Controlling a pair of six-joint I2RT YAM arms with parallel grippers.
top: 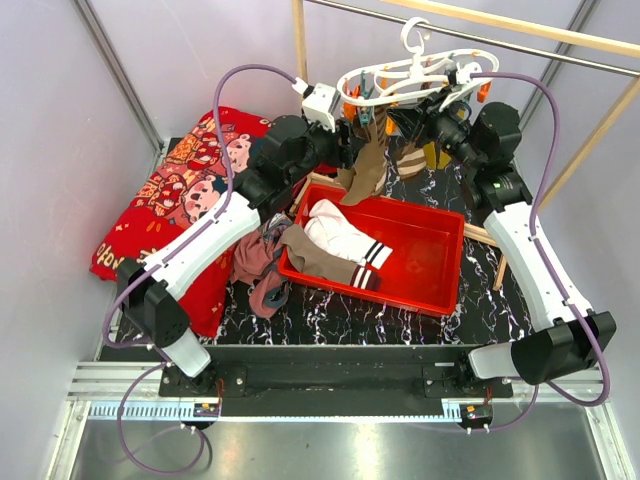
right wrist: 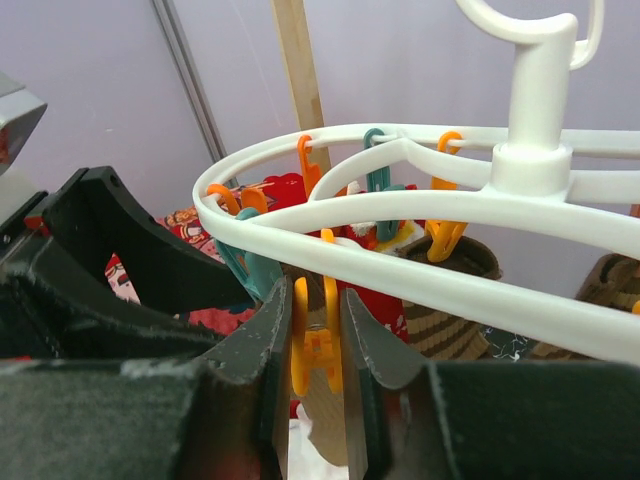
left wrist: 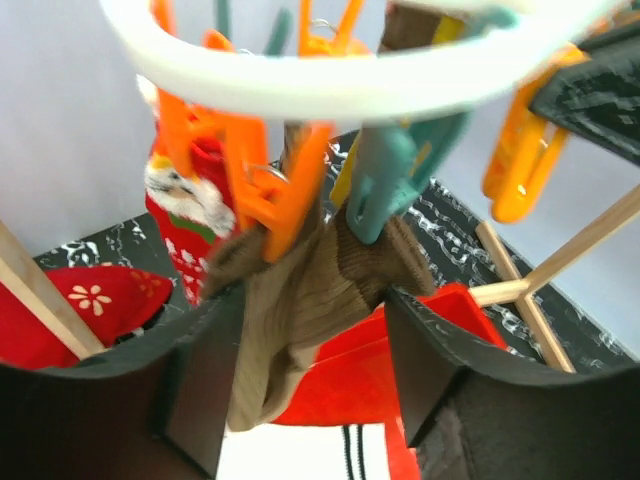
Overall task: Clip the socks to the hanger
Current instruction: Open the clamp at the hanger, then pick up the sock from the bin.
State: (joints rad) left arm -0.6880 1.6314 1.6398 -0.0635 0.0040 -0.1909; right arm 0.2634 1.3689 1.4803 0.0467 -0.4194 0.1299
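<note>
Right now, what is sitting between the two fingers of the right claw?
A yellow clip peg hanging from the hanger, pinched between the fingers of the right claw. The right wrist view shows it.

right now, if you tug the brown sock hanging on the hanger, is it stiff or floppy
Probably floppy: the brown sock hangs in limp folds under the orange clip. Likely light, since that small clip seems to carry it. A hard tug might pull it free or swing the hanger.

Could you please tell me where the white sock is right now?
In the top view, the white sock lies in the left end of the red tray, beside a brown sock.
</note>
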